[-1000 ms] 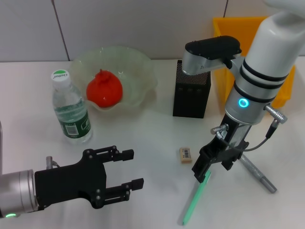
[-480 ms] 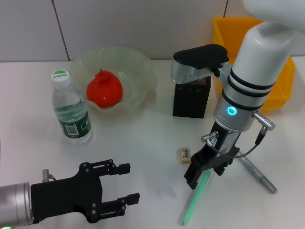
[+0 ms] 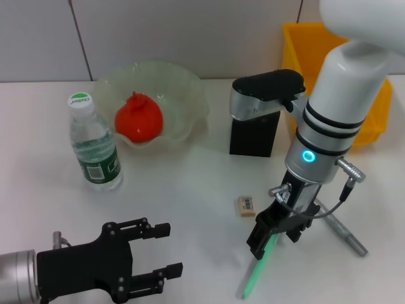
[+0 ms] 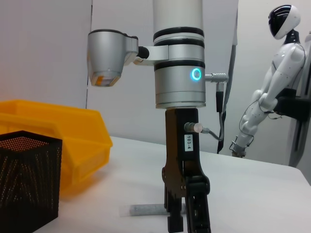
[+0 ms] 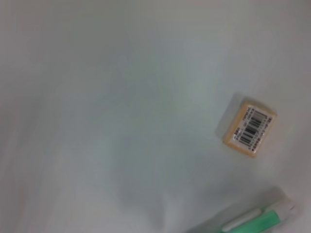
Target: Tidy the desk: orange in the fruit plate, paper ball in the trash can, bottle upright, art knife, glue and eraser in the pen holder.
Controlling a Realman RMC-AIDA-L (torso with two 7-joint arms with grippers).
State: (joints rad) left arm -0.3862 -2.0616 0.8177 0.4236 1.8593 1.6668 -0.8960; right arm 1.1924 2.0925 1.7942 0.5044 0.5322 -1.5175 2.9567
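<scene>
The right pincer [image 3: 271,233] hung over the green knife [image 3: 259,266], its opening unclear, likely to grab it. The left pincer [image 3: 166,249] waited open, holding nothing.

White table [image 3: 190,190]. Directly on it: fruit plate [image 3: 183,88], bottle [image 3: 95,149] upright, pen holder [image 3: 253,136], trash can [image 3: 304,44] at the far right, eraser [image 3: 247,204], 1 green art knife [image 3: 258,271], 1 grey glue stick [image 3: 345,232] right of the knife.
</scene>
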